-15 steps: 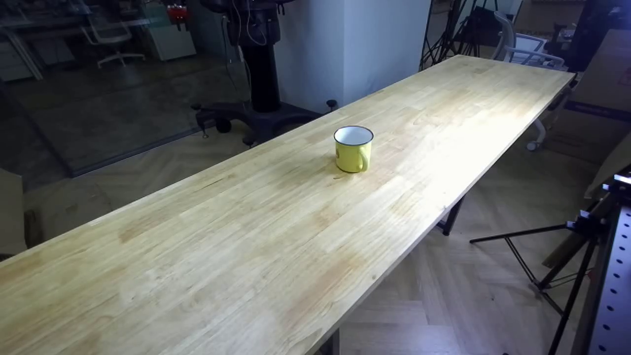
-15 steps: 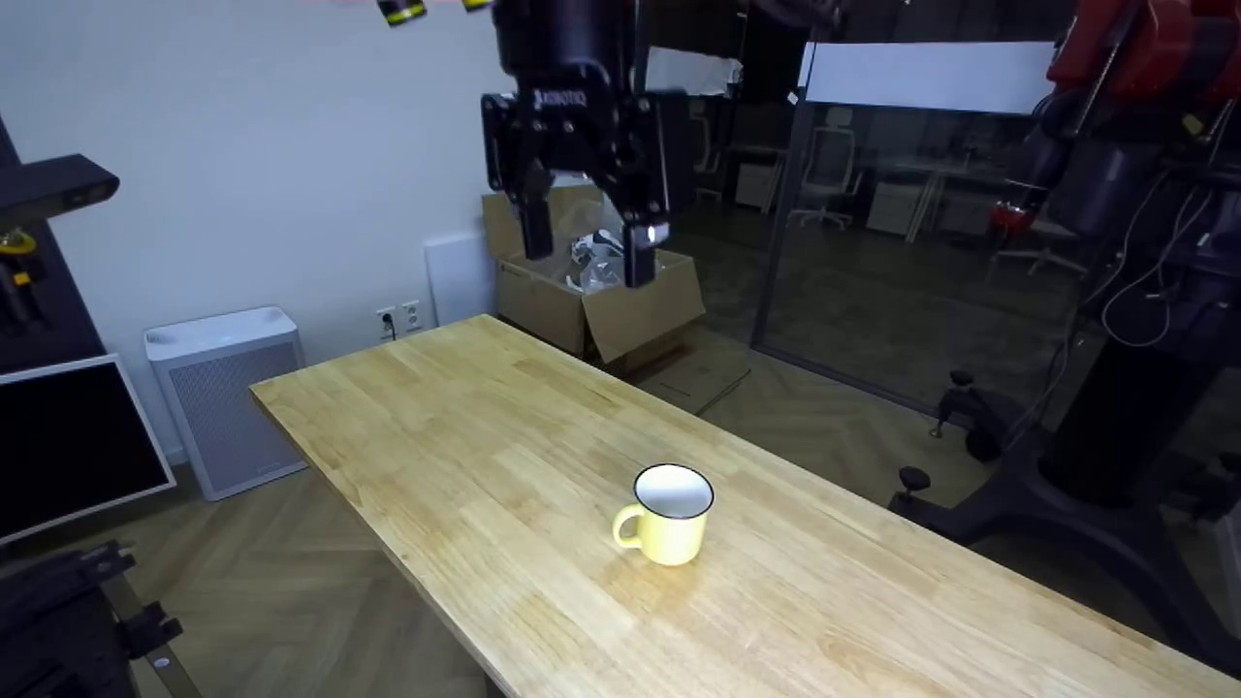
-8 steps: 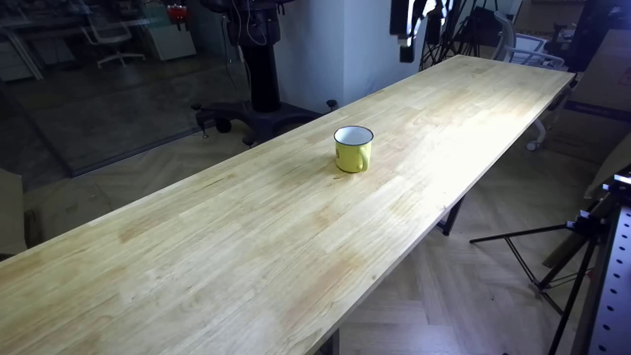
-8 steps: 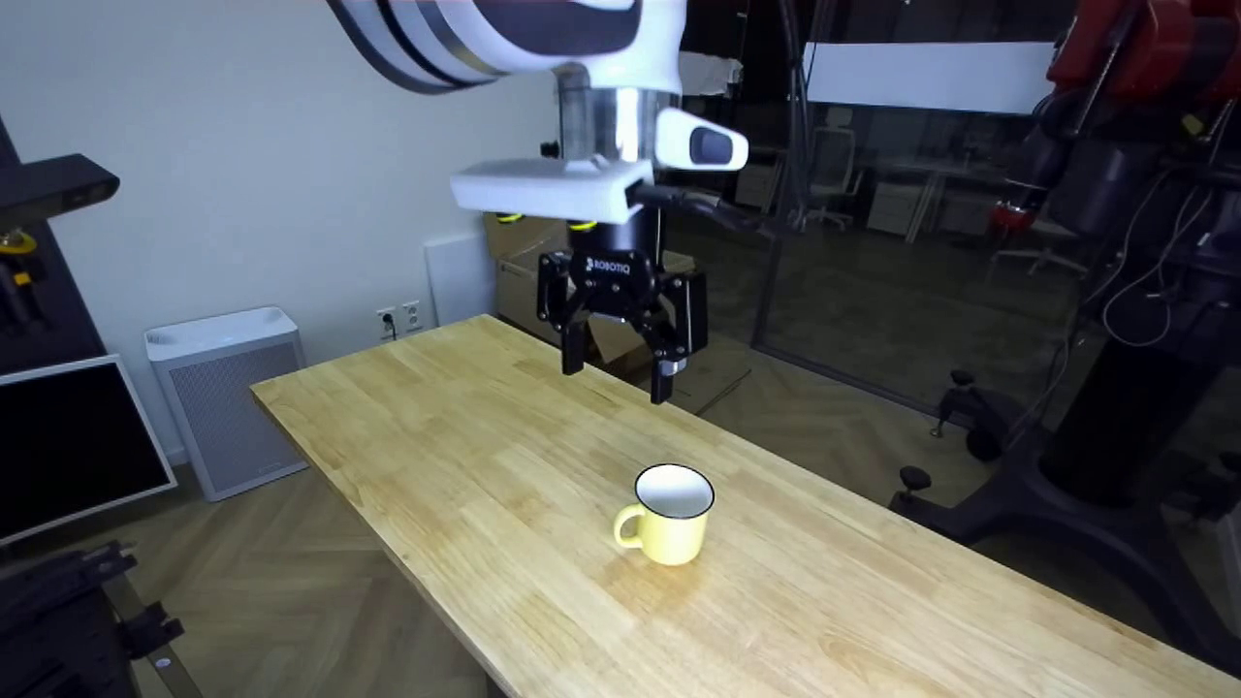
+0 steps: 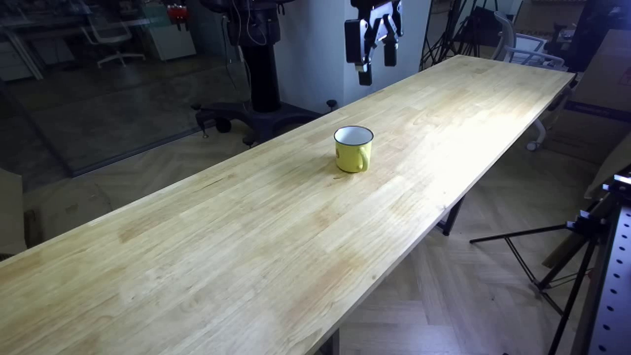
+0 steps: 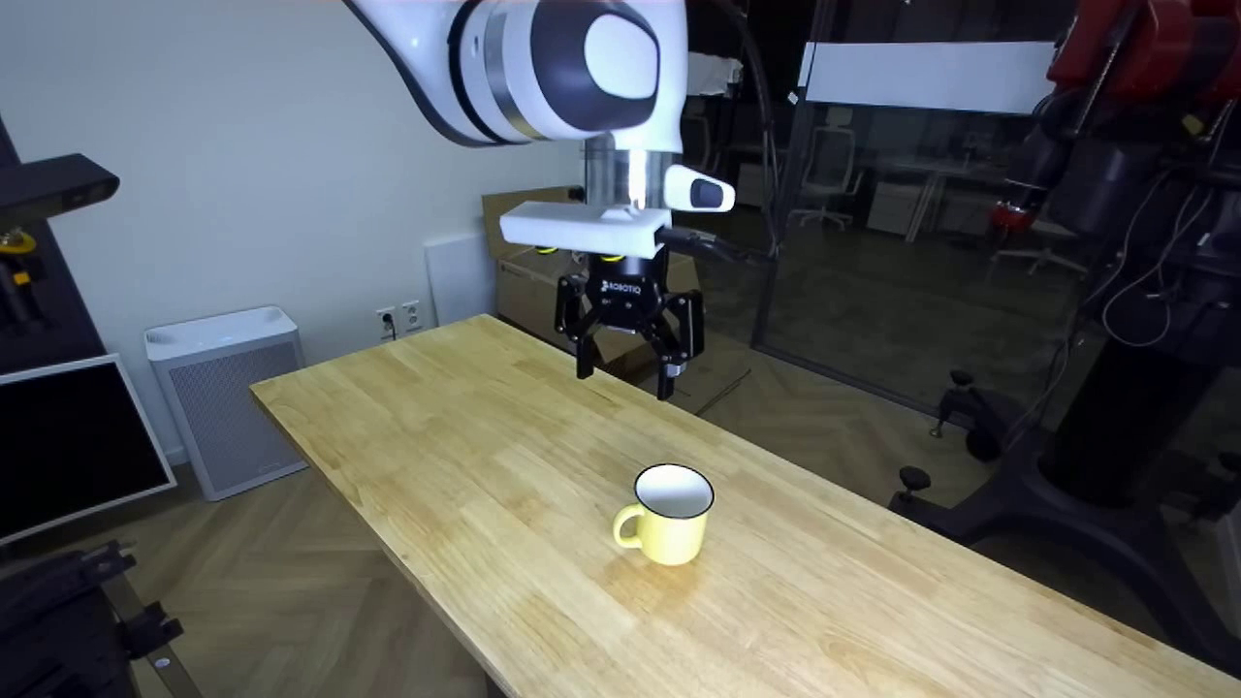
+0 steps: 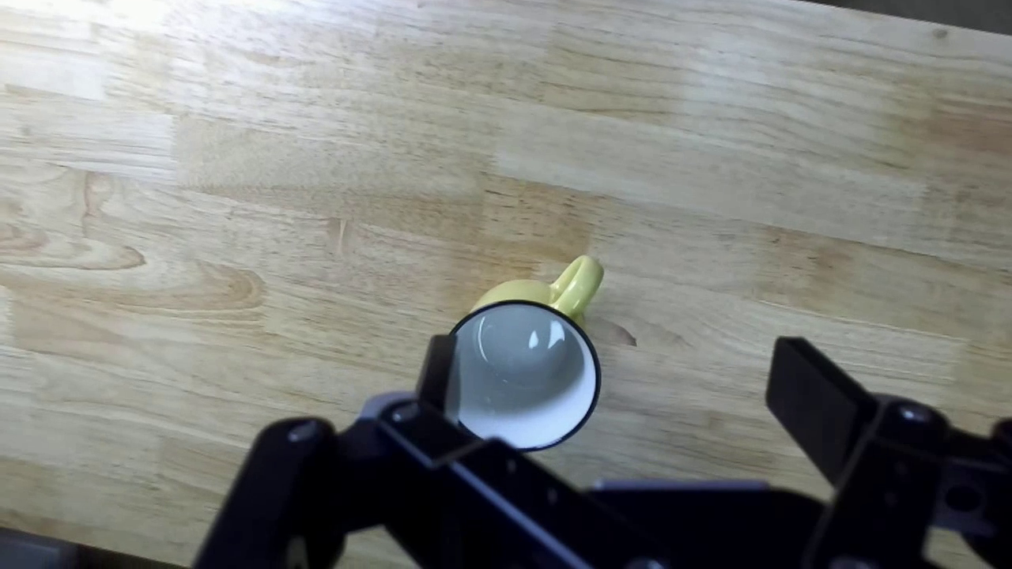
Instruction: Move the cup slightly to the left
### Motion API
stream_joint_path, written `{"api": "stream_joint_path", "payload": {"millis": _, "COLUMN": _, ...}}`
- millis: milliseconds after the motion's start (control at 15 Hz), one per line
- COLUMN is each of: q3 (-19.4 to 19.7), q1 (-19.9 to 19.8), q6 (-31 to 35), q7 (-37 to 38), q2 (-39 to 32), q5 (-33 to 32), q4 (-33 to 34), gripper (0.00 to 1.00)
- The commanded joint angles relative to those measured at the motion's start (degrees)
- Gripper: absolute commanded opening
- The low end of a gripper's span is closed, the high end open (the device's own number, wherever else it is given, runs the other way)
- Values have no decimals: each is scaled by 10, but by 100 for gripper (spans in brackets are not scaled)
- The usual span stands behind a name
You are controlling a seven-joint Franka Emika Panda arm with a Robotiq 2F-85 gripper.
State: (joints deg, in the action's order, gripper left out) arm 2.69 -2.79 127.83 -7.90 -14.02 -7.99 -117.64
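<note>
The cup (image 5: 351, 158) is a small yellow mug with a white inside and a dark rim. It stands upright on the wooden table (image 5: 236, 246) and also shows in an exterior view (image 6: 672, 538). Its handle points toward the table's long edge on the floor-tripod side. My gripper (image 5: 377, 69) is open and empty, above the table and apart from the cup; it also shows in an exterior view (image 6: 625, 378). In the wrist view, the cup (image 7: 526, 379) lies between the fingertips of the gripper (image 7: 615, 363), nearer the left finger, which covers part of its rim.
A wheeled black stand (image 5: 263, 79) is beside the table's long edge. A tripod (image 5: 542, 286) stands on the floor along the opposite edge. An open cardboard box (image 6: 538, 296) and a white air purifier (image 6: 233, 397) stand beyond the table's end.
My arm has come down into both exterior views, with the gripper lower over the table and, over the last half second, shifted toward the cup. The gripper stays open. The cup has not moved.
</note>
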Motion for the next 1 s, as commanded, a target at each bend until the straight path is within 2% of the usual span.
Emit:
{"api": "stream_joint_path", "payload": {"millis": 0, "q3": -1, "q1": -1, "q6": -2, "q7": 0, "q2": 0, "q5": 0, "q4": 2, "gripper": 100}}
{"api": "stream_joint_path", "payload": {"millis": 333, "q3": -2, "q1": -3, "q6": 203, "q7": 41, "q2": -41, "q5": 53, "q4": -5, "gripper": 100}}
{"api": "stream_joint_path", "payload": {"millis": 467, "q3": 1, "q1": -3, "q6": 245, "q7": 52, "q2": -74, "q5": 62, "q4": 11, "gripper": 100}}
{"api": "stream_joint_path", "payload": {"millis": 600, "q3": -2, "q1": -8, "q6": 254, "q7": 54, "q2": -106, "q5": 80, "q4": 29, "gripper": 100}}
{"api": "stream_joint_path", "payload": {"millis": 933, "q3": -17, "q1": -23, "q6": 225, "q7": 40, "q2": -177, "q5": 119, "q4": 88, "gripper": 100}}
